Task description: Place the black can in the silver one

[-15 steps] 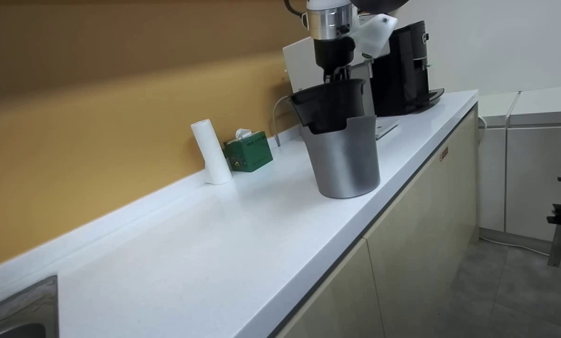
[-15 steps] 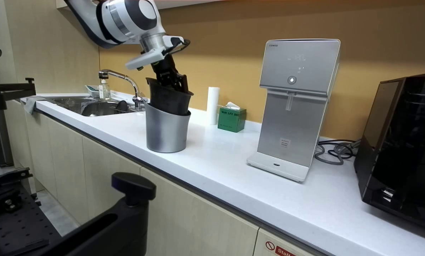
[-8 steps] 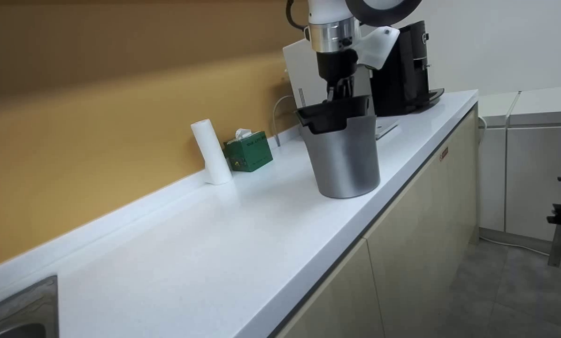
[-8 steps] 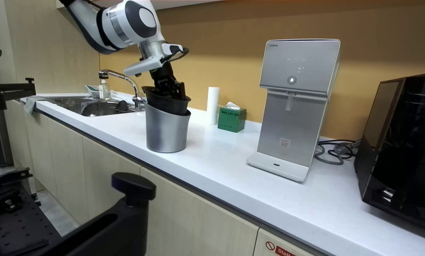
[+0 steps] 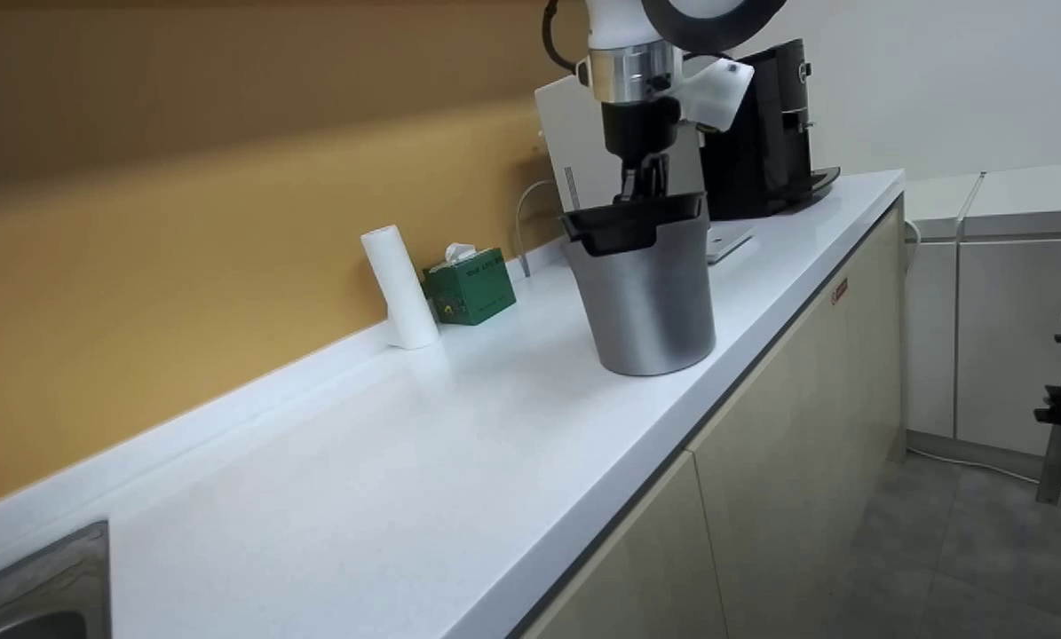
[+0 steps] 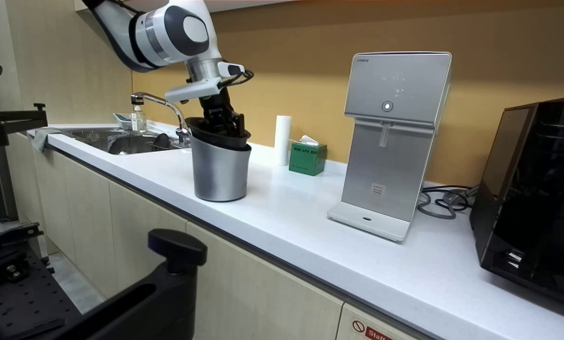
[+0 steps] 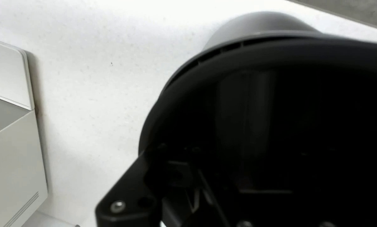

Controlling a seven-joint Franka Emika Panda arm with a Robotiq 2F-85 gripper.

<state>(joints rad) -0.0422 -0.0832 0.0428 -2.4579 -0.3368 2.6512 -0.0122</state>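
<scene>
Since a second ago the black can (image 5: 617, 232) has sunk lower into the silver one (image 5: 650, 306), and I have come down with it. It is a round, matte, dead-black thing, and in both exterior views only its top band stands above the silver rim; the rest is hidden inside. In an exterior view its flared lip (image 5: 679, 207) rides higher toward three o'clock than toward nine, and near seven o'clock the silver edge steps down and lets more black show. From my wrist view I look into its mouth, nearly lightless but for a faint grey streak down the wall, with a narrow dark gap along the lip at eleven o'clock. My fingers (image 7: 131, 189) are at that mouth, black against black, and whether they grip or stand apart I cannot tell. The silver one rests on the counter (image 5: 361, 461); from it, in an exterior view, a white paper roll (image 6: 282, 140) stands toward two o'clock, a green tissue box (image 6: 307, 159) and a grey dispenser (image 6: 385, 156) toward three.
</scene>
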